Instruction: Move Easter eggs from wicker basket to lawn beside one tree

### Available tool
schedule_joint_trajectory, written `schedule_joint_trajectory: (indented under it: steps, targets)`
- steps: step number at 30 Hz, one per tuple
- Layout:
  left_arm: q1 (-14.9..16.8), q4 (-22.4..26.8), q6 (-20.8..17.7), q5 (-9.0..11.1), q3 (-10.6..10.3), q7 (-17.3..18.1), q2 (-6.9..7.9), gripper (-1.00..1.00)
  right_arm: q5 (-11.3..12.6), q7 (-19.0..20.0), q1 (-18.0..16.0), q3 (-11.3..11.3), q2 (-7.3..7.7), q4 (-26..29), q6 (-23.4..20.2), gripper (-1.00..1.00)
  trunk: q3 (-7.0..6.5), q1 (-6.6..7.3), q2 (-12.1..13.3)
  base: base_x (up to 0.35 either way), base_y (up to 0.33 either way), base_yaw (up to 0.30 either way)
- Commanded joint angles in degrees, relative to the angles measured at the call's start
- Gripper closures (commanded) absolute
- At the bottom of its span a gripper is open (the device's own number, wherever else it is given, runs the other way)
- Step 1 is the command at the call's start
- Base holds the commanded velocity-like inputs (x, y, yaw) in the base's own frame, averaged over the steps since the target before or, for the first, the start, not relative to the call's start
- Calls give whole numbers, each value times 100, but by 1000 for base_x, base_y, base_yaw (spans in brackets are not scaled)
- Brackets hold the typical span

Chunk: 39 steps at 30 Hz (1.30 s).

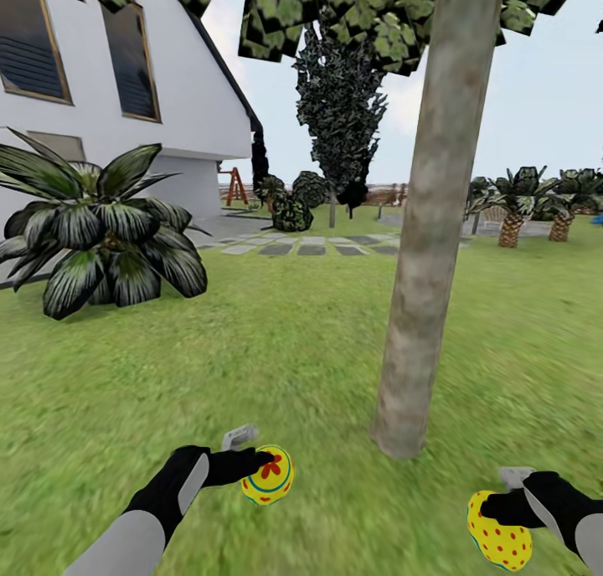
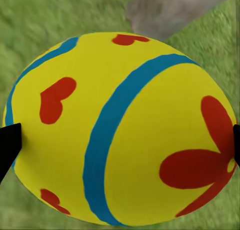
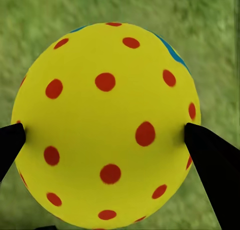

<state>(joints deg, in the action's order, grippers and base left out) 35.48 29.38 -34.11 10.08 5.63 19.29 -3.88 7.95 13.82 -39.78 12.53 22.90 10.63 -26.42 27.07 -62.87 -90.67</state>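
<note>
Lawn (image 1: 276, 350) fills the foreground, running back to a paved path and a white house (image 1: 109, 74) on the left. A broad-leaved shrub (image 1: 100, 224) sits on the grass in front of the house. Tree (image 1: 431, 224): straight grey-brown trunk rising right of centre, its base in the grass between the two arms and a little ahead of them. Dark cypress (image 1: 339, 107) and short palms (image 1: 523, 203) stand far back.

Left hand (image 1: 255, 465) clamped on an egg (image 1: 268, 475) with a red flower mark and blue stripe (image 2: 107, 140), held above the grass near the trunk base. Fingers (image 2: 7, 145) press its sides.

Right hand (image 1: 498, 509) clamped on a red-dotted egg (image 1: 498, 532), to the trunk's right; fingers (image 3: 215, 165) touch both sides.
</note>
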Motion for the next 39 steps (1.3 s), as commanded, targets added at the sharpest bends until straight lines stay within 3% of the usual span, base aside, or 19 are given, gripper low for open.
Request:
schedule_joint_trajectory:
  steps: [1, 14, 26, 35, 38, 39]
  targets:
    - [2, 7, -48, 11, 44, 13, -7, 100, 58, 0, -4, 48, 4, 9, -30, 100, 5, -3, -3, 335, 72, -296]
    - [2, 7, -44, 14, 44, 13, -12, 100, 58, -2, -4, 57, -4, 9, -30, 100, -12, -3, -3, 335, 72, -247]
    - [2, 12, -39, 45, 53, 17, -3, 100, 58, -9, -4, 57, -12, 9, -30, 100, -12, -3, -3, 291, 62, -14]
    - [2, 22, -34, 38, 56, 13, -7, 100, 56, -11, -4, 57, -31, 9, -27, 100, 149, -201, -364, 6, 1, 0]
    - [2, 10, 514, 37, 60, -69, -2, 100, 51, -11, -4, 57, -43, 9, -22, 100, 203, -267, -485, 0, 0, 0]
    - [2, 8, 622, 39, 61, -313, -4, 100, 50, -11, -4, 57, -46, 9, -23, 100, 221, -289, -525, 0, 0, 0]
